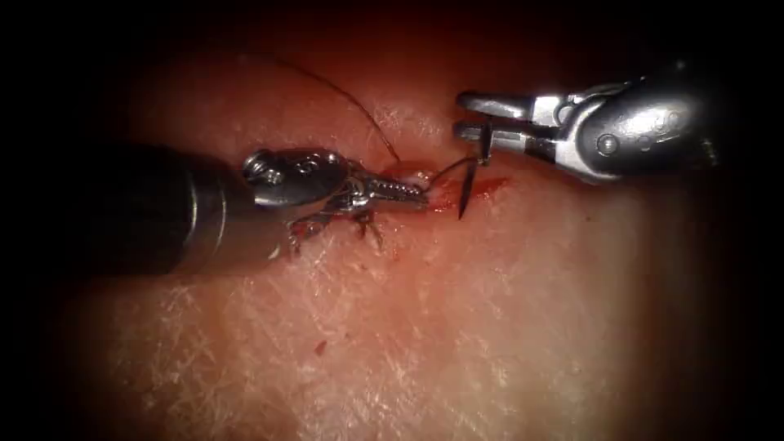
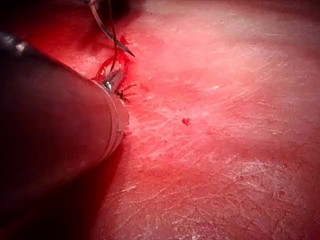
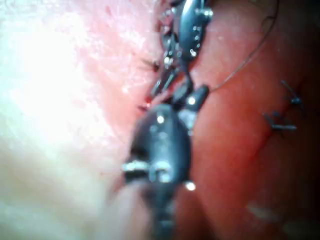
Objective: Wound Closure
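Landmark = cut [image 1: 457, 189] in tissue [image 1: 457, 327].

R tool [image 1: 475, 116]: above cut, toward its right; jaws clamped on needle [image 1: 474, 173] near its blunt end.

Needle hangs down from R jaws, point just over cut's red fluid [image 1: 488, 188]; can't tell if tip is in tissue.

L tool [image 1: 408, 193]: at cut's left end, jaws slightly open; tissue or thread in them, can't tell.

Thread [image 1: 351, 102] arcs up-left from cut.

Judgement: keep needle grip firm, square to cut, wrist steady.

Count: 2 tools, 1 needle, 1 thread strand, a few cut thread ends [image 1: 369, 229] left of cut.
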Tool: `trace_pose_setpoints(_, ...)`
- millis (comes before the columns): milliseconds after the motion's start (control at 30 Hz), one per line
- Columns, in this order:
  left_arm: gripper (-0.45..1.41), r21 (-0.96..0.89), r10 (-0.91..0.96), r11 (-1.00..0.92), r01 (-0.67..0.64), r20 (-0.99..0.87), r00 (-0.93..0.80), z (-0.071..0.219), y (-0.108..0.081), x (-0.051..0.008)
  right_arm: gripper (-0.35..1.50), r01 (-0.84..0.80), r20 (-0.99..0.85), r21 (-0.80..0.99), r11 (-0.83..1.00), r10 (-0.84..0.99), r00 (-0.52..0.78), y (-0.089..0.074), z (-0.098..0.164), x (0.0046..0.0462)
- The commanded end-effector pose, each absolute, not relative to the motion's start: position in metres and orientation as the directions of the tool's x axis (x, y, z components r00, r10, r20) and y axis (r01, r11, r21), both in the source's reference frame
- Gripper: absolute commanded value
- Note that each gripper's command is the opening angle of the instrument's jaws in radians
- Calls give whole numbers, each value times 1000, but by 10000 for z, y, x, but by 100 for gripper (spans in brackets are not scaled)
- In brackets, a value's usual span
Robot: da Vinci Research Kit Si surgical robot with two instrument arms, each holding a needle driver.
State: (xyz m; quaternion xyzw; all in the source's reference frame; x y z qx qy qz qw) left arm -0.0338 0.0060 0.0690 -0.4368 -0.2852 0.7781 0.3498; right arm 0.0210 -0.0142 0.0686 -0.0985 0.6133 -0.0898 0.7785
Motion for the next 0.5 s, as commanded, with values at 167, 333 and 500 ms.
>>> trace_pose_setpoints(167, -5, -748, 792, -594, -295, -482, -374, 707, 63, -340, -35, 15, -939, -274, 962, -271, 210, -143, 693, 220)
trace_pose_setpoints(333, -6, -747, 794, -593, -301, -481, -372, 711, 71, -341, -35, 13, -936, -286, 958, -282, 209, -141, 694, 228)
trace_pose_setpoints(500, -5, -746, 794, -593, -303, -479, -374, 718, 72, -336, -35, 6, -935, -294, 956, -289, 205, -141, 695, 233)
